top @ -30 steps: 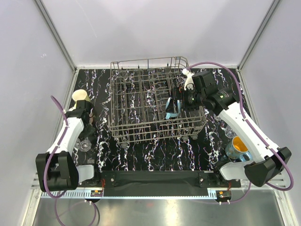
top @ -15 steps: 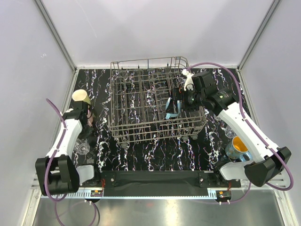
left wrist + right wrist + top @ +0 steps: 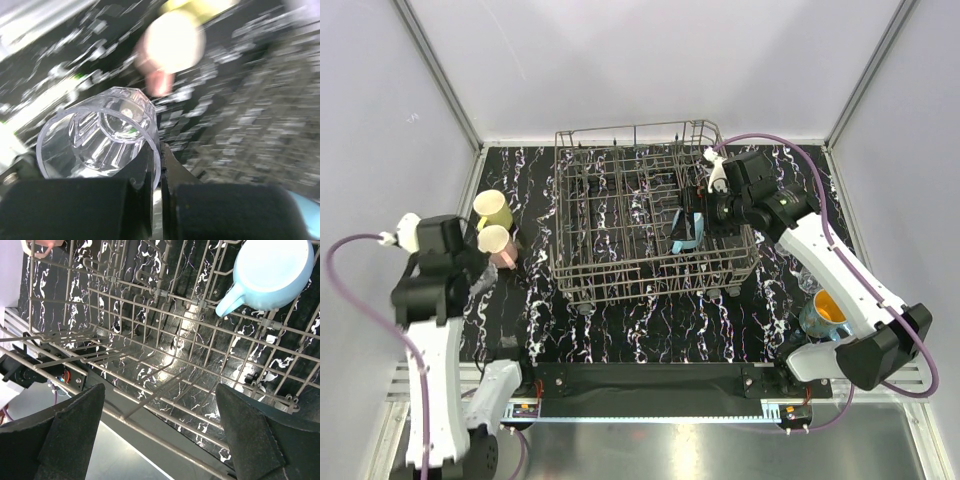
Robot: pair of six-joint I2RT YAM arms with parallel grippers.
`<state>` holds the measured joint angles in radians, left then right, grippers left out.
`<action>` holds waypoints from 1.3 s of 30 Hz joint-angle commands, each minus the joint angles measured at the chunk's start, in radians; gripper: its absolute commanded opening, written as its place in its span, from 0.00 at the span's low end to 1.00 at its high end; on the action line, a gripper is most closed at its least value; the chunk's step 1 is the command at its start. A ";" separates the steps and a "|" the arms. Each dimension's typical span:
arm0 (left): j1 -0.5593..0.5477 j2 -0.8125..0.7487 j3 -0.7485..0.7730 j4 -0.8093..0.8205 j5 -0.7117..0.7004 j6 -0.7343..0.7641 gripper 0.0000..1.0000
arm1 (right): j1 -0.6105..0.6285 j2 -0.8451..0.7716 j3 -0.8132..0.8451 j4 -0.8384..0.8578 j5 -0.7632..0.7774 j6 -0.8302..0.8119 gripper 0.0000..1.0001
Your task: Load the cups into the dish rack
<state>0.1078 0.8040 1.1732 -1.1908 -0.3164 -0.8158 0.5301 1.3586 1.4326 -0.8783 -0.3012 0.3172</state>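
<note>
The dark grey wire dish rack (image 3: 620,265) stands mid-table. A light blue mug (image 3: 685,230) lies inside it at the right, also seen in the right wrist view (image 3: 272,272). My right gripper (image 3: 697,215) hovers above that mug, open and empty (image 3: 160,387). My left gripper (image 3: 475,275) is raised left of the rack and shut on the rim of a clear glass (image 3: 100,130); its fingertips (image 3: 157,150) pinch the wall. A yellow mug (image 3: 492,208) and a pink mug (image 3: 496,243) stand beside it. A teal-blue mug with orange inside (image 3: 825,312) stands at the right.
A small clear glass (image 3: 808,280) stands near the teal-blue mug, by the right arm. White walls close in on both sides of the black marbled table (image 3: 650,320). The left wrist view is motion-blurred; the pink mug (image 3: 172,42) shows ahead of the held glass.
My left arm has risen off the table and swung towards the left wall, carrying the clear glass. The pink mug is now uncovered. The right arm has barely moved.
</note>
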 commanded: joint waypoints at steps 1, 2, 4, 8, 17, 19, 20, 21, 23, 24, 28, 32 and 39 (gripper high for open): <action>0.003 -0.066 0.129 0.020 0.129 0.033 0.00 | 0.005 -0.013 0.028 0.059 -0.021 0.025 1.00; 0.003 -0.074 0.143 0.046 0.166 0.049 0.00 | 0.005 -0.013 0.028 0.067 -0.022 0.028 1.00; 0.003 -0.095 0.152 0.142 0.305 0.081 0.00 | 0.005 0.002 0.043 0.065 -0.030 0.033 1.00; -0.025 -0.097 0.114 0.374 0.574 0.130 0.00 | 0.007 0.034 0.084 0.052 -0.082 0.043 1.00; -0.161 -0.013 0.045 1.027 0.963 0.061 0.00 | 0.005 0.030 0.172 0.194 -0.257 0.101 1.00; -0.168 0.014 0.014 1.197 1.023 -0.018 0.00 | 0.005 0.051 0.215 0.231 -0.329 0.132 1.00; -0.168 0.023 0.006 1.268 1.043 -0.045 0.00 | 0.005 0.057 0.229 0.254 -0.354 0.149 1.00; -0.169 0.038 -0.006 1.321 1.060 -0.086 0.00 | 0.005 0.060 0.245 0.313 -0.377 0.193 1.00; -0.172 0.046 -0.020 1.451 1.094 -0.111 0.00 | 0.004 0.063 0.246 0.398 -0.462 0.247 1.00; -0.172 0.046 -0.039 1.488 1.102 -0.123 0.00 | 0.004 0.066 0.250 0.488 -0.498 0.305 1.00; -0.180 0.046 -0.121 1.803 1.149 -0.267 0.00 | 0.001 0.119 0.253 0.727 -0.645 0.501 1.00; -0.197 0.032 -0.207 1.973 1.165 -0.319 0.00 | -0.001 0.166 0.206 1.048 -0.720 0.793 1.00; -0.218 0.040 -0.288 2.099 1.151 -0.374 0.00 | 0.007 0.240 0.207 1.266 -0.743 1.052 1.00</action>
<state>-0.1024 0.8448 0.8917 0.7147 0.8310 -1.1324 0.5297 1.6005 1.6115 0.2584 -0.9928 1.2465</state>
